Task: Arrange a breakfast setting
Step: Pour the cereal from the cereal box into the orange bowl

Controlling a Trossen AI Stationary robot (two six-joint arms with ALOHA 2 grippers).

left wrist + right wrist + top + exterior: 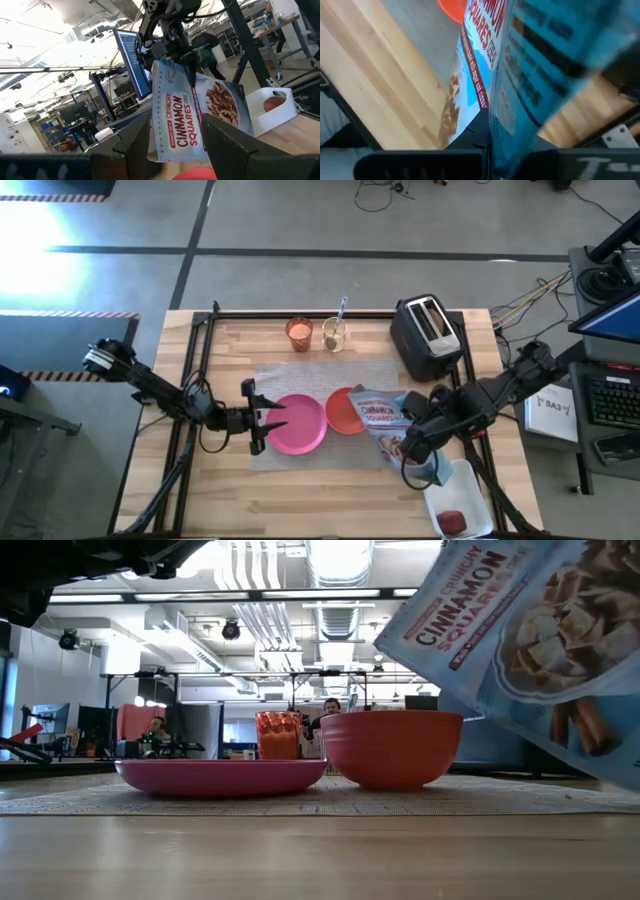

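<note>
High view: the right gripper (pixel 412 442), clamped on one cereal bag (pixel 384 420), holds it just beside the one orange-red bowl (pixel 343 412); setting the bag down beside the bowl seems the step. The left gripper (pixel 256 420) waits empty, jaws apart, at the one pink plate (pixel 298 423), the bowl's neighbour.

Low view: one orange cup (pixel 279 734) stands behind plate and bowl.
</note>
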